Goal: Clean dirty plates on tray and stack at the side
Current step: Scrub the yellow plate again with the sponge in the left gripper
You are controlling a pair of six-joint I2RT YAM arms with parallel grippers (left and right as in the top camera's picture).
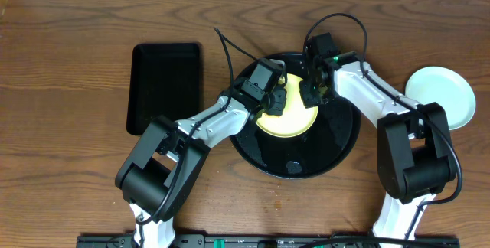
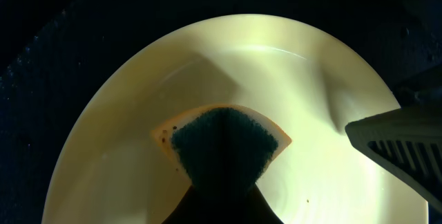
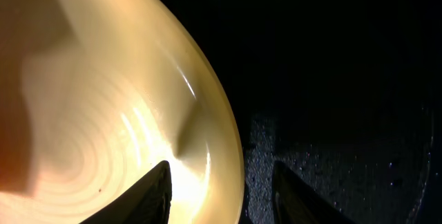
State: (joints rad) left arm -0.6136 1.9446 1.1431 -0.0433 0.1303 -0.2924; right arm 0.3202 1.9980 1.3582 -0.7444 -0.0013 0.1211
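Item: pale yellow plate (image 1: pixel 295 122), lying flat just toward 11 o'clock of the centre of the round black tray (image 1: pixel 337 137). The left gripper (image 1: pixel 273 101) pinches a dark green sponge (image 2: pixel 224 141), which is set flat on the plate's face. The right gripper (image 3: pixel 221 186) has its jaws spread astride the rim at the plate's 2 o'clock, one finger inside and one over the tray. Also on the table (image 1: pixel 76 49): one mint-green plate (image 1: pixel 440 99) at the tray's 3 o'clock, well apart, and a rectangular black tray (image 1: pixel 164 87) at 9 o'clock.
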